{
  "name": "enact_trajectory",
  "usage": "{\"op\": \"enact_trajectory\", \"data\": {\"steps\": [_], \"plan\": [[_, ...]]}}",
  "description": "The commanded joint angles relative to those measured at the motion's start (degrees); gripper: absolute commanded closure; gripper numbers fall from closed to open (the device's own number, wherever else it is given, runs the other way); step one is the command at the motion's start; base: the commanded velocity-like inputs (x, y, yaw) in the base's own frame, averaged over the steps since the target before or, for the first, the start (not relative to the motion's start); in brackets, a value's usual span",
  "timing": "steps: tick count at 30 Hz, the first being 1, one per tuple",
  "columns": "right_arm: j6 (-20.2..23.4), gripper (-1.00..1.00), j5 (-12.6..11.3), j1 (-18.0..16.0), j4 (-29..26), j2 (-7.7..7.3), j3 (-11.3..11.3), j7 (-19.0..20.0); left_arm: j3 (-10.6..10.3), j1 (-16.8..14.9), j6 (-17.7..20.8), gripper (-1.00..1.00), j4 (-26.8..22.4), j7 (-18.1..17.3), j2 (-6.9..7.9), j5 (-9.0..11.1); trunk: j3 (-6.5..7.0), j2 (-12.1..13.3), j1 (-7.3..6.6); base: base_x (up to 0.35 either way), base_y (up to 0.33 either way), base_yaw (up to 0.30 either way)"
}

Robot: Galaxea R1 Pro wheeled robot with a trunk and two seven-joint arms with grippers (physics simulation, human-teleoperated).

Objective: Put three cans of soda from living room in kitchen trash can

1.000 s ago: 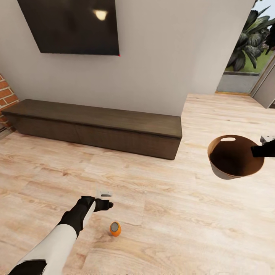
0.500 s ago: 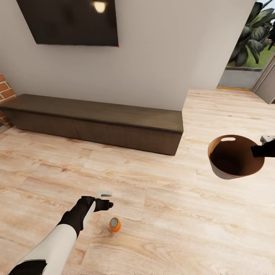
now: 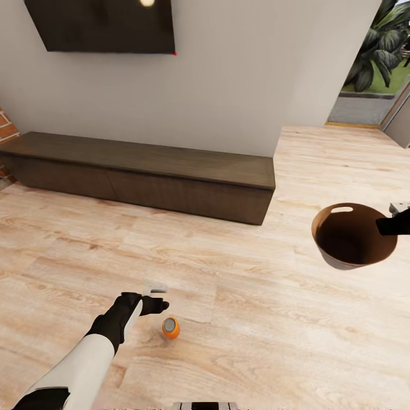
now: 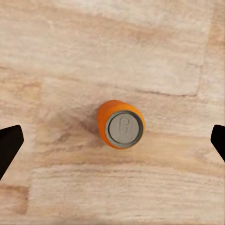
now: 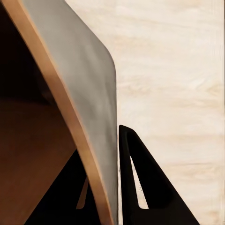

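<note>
Left wrist view: the orange can (image 4: 120, 124) stands on the floor (image 4: 154, 42) between the left hand's (image 4: 112, 140) wide fingers. It should drop straight. The right hand (image 5: 105, 183) pinches the bin's (image 5: 89, 93) rim.

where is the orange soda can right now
In the head view the orange soda can stands upright on the wood floor, just on the near side of the left gripper, well short of the long dark cabinet.

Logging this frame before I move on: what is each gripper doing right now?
Left gripper: open, fingers wide apart above the upright orange can on the floor.
Right gripper: closed on the trash can wall, one finger inside, one outside.
</note>
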Motion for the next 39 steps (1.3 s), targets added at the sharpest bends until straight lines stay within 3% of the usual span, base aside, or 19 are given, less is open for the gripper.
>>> {"op": "enact_trajectory", "data": {"steps": [1,6,18,29,39], "plan": [[0.01,1.00,0.26,-0.06,-0.06,-0.03,-0.06,0.11,0.00,0.00,0.00,-1.00,-0.01,0.00,0.00,0.01,-0.27,-0.42,0.21,0.000,0.000,0.000],[0.01,1.00,0.29,-0.08,-0.20,-0.09,-0.06,0.11,0.00,0.00,0.00,-1.00,-0.01,0.00,0.00,0.01,-1.62,-2.43,1.31,0.000,0.000,0.000],[0.01,1.00,0.43,-4.07,-0.05,-0.34,0.02,0.11,0.00,0.00,-1.35,-1.00,-0.01,0.00,0.00,-0.06,-4.86,-7.24,3.95,0.000,0.000,0.000],[0.01,1.00,0.48,-4.88,0.07,-0.35,0.03,0.11,0.00,0.00,-1.40,-1.00,-0.01,0.00,0.00,-0.08,-7.83,-11.65,6.36,0.000,0.000,0.000],[0.01,1.00,0.48,-4.90,0.07,-0.27,0.10,0.11,-0.06,0.17,-1.45,-1.00,-0.29,-0.11,0.00,0.02,-8.63,-11.65,6.36,0.013,-0.008,0.000]]}}
